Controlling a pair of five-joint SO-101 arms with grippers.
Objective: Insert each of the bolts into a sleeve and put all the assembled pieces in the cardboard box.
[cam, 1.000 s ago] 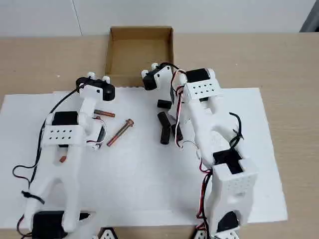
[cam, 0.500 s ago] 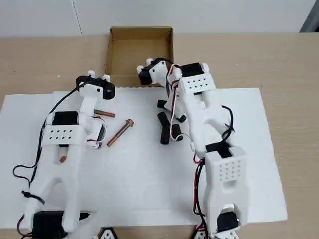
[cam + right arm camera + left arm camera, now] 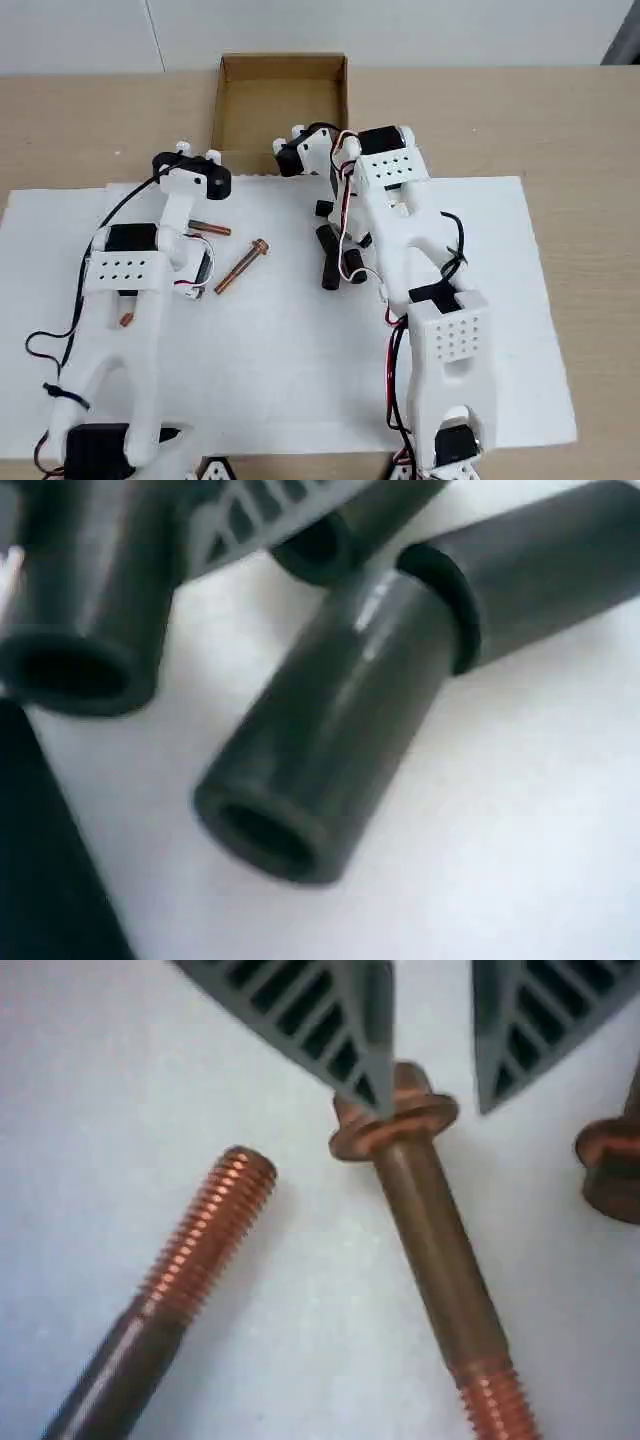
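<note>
arms (image 3: 130, 300) white | motors (image 3: 205, 180) black | wires (image 3: 40, 345) red, black | pincer (image 3: 430, 1070) ribbed, seemingly grey

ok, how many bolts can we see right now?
3, on the white sheet. One bolt lies with its head at the left claw; a second bolt lies beside it, threads showing; a third bolt is cut off past its head. Others may be hidden.

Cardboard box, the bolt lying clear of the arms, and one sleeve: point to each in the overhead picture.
cardboard box (image 3: 280, 105), high view, bare floor.
bolt (image 3: 240, 266), high view, mid-shank.
sleeve (image 3: 330, 272), high view, middle of its body.
</note>
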